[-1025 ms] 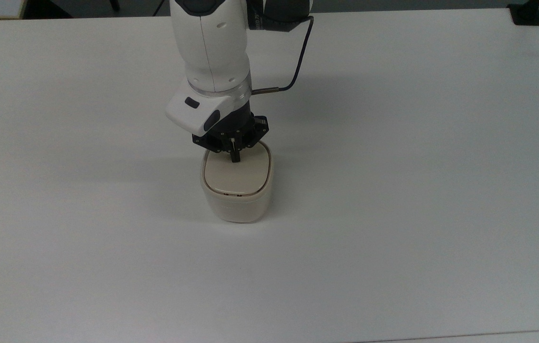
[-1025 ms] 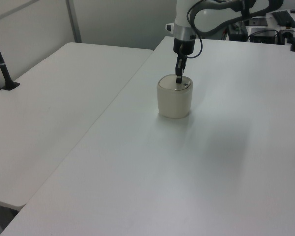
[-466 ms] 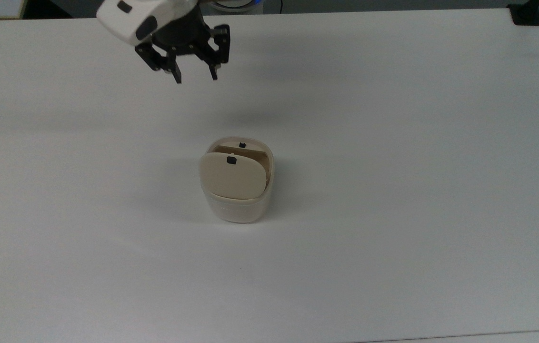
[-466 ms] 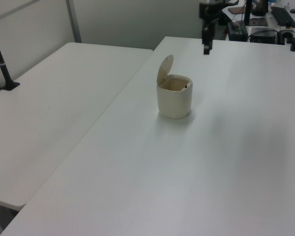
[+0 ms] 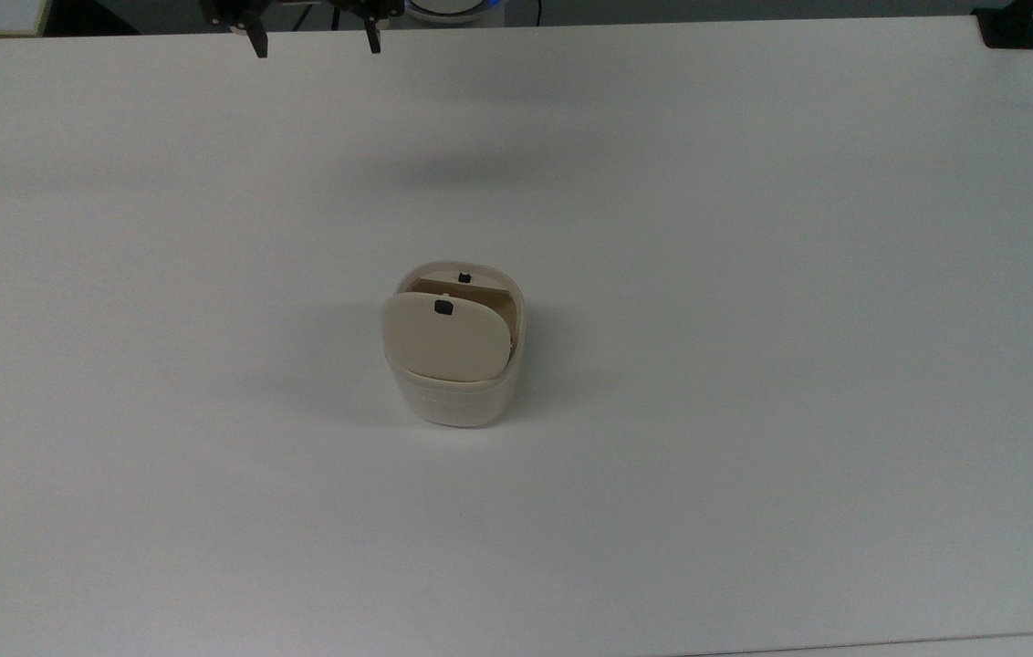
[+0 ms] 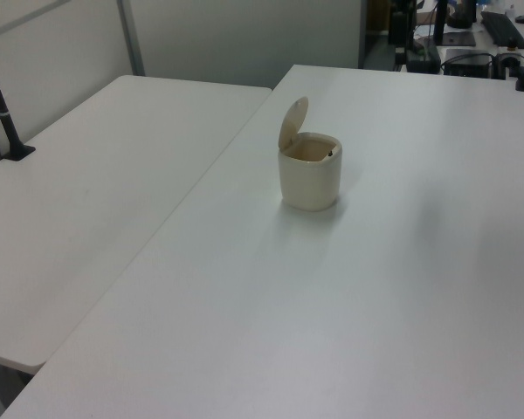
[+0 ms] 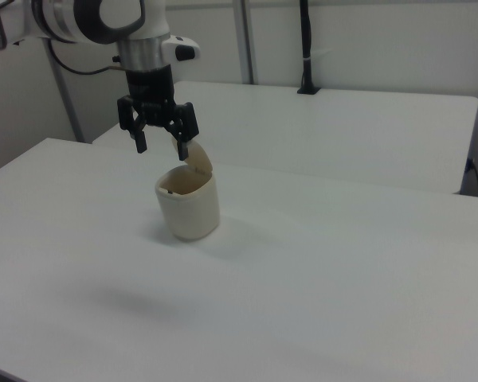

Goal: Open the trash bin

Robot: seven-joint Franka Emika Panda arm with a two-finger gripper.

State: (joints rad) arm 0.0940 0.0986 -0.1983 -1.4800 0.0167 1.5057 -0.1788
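Trash bin [image 5: 454,383] stands near the middle of the white table [image 5: 754,365], its beige lid [image 5: 446,339] hinged up and the mouth exposed. In the top view the gripper [image 5: 313,36] hangs at about 11 o'clock from the bin, well apart, fingers [image 5: 257,44] spread wide, holding nothing. Bare tabletop surrounds the bin on every side.
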